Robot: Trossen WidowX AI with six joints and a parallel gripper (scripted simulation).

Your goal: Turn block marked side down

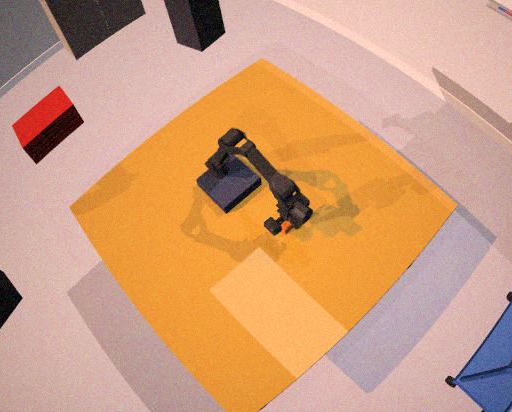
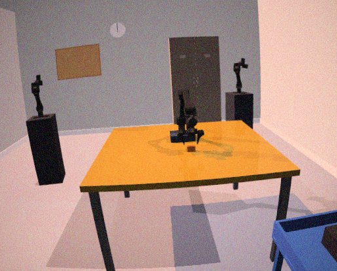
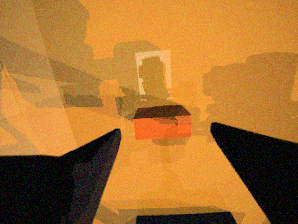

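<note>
With the gripper [image 3: 165, 137] spread wide and empty above the block [image 3: 162, 124], which rests on the table [image 2: 136, 164] just ahead of the base [image 1: 228, 186], lower straight down, centre both fingers on the orange sides, then close gently.

Orange block [image 3: 162, 128], dark on one side; yellow-orange table [image 2: 146, 164]

No legible text, label, brand, number or sign appears in any view. The wall clock [image 2: 117, 29] shows no readable numerals, and the board [image 2: 77, 61] on the same wall is a plain, unlettered panel.
</note>
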